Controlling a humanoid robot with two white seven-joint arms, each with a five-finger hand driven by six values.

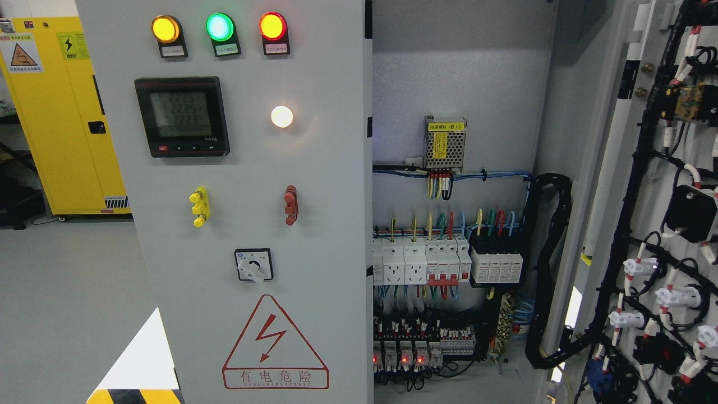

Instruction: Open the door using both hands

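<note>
Hands are not seen in frame, so their state cannot be told; the right door (pixel 650 224), swung open at far right, is judged stiff, heavy steel, best gripped along its edge.

left door (pixel 314 168) sign (pixel 275 345) "有电危险"; meter (pixel 182 116) "2223"

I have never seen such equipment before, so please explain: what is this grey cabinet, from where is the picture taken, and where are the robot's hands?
The picture comes from a camera on the robot's head. It faces a grey electrical cabinet. The left door is closed and carries three indicator lamps, a meter display, a rotary switch and a red warning triangle. The right door is swung open, showing wiring on its inner side. Inside are breakers and coloured wires. A yellow cabinet stands at the far left. Neither robot hand is in view, so nothing is held.
</note>
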